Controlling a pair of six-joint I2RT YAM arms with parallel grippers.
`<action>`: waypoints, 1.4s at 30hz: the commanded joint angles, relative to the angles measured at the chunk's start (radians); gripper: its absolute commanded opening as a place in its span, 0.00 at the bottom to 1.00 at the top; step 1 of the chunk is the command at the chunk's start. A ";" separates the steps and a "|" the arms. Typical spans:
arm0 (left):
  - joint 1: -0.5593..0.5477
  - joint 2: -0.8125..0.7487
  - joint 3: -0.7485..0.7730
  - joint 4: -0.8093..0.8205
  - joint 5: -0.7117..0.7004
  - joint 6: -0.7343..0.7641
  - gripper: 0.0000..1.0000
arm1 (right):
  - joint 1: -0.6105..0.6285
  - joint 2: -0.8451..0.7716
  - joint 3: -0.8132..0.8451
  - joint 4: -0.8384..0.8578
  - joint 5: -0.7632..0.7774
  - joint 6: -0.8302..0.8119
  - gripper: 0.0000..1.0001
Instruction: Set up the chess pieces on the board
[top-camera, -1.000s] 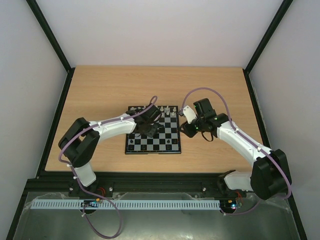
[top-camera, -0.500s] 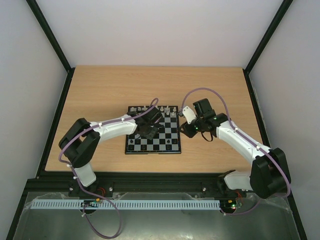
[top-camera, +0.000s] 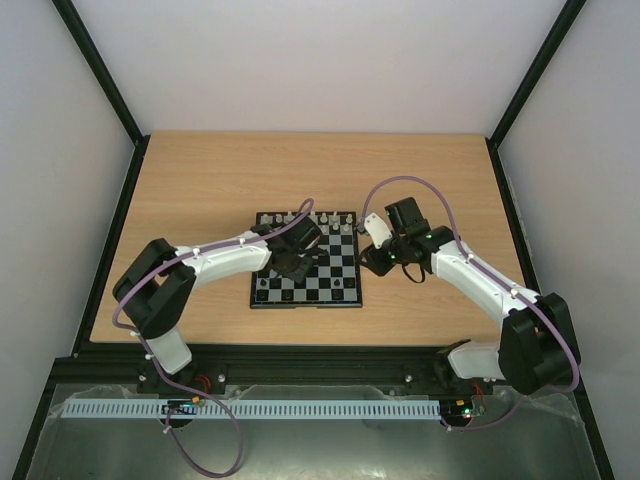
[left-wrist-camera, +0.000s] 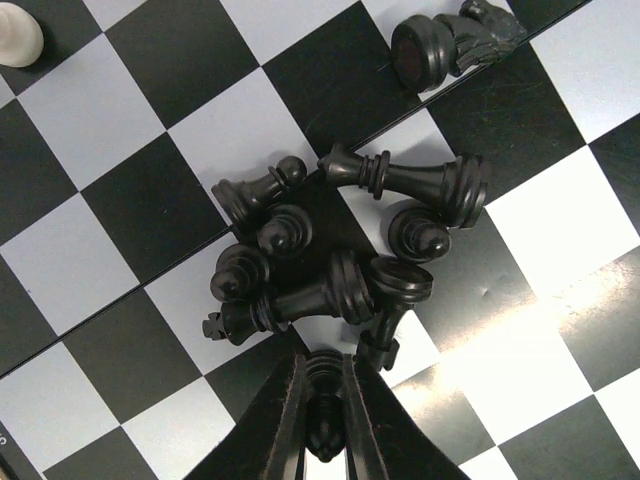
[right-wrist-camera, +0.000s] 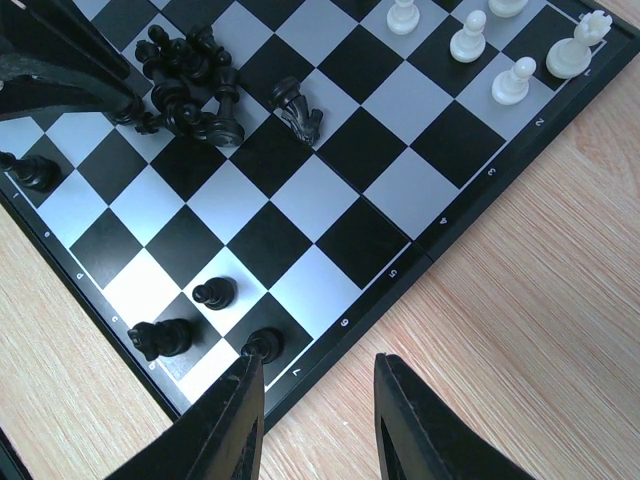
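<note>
At the centre of the top view, the board (top-camera: 335, 290) lies on the table (top-camera: 200, 190), left gripper (top-camera: 297, 262) over its middle, right gripper (top-camera: 370, 262) just off its right edge, likely out of the way. Low in the left wrist view, the fingers (left-wrist-camera: 285, 420) pinch one black piece (left-wrist-camera: 322, 425) beside a toppled heap of black pieces (left-wrist-camera: 330, 240), probably to lift it free. Along the bottom of the right wrist view, the jaws stand apart, empty, over wood; white pieces (right-wrist-camera: 515, 80) stand upper right, upright black pieces (right-wrist-camera: 212, 293) lower left.

White links (top-camera: 225, 257), black joints (top-camera: 165, 295), purple cables (top-camera: 400, 179), black tapered fingers (right-wrist-camera: 232, 420).
</note>
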 joint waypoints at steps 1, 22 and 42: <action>-0.008 -0.020 -0.009 -0.033 0.023 -0.010 0.07 | -0.004 0.013 -0.012 -0.015 -0.003 -0.011 0.33; -0.169 -0.102 0.053 -0.078 0.108 -0.014 0.07 | -0.061 0.013 0.001 0.014 0.066 0.062 0.32; -0.219 0.028 0.079 0.003 0.107 -0.011 0.07 | -0.073 0.016 -0.005 0.016 0.068 0.055 0.32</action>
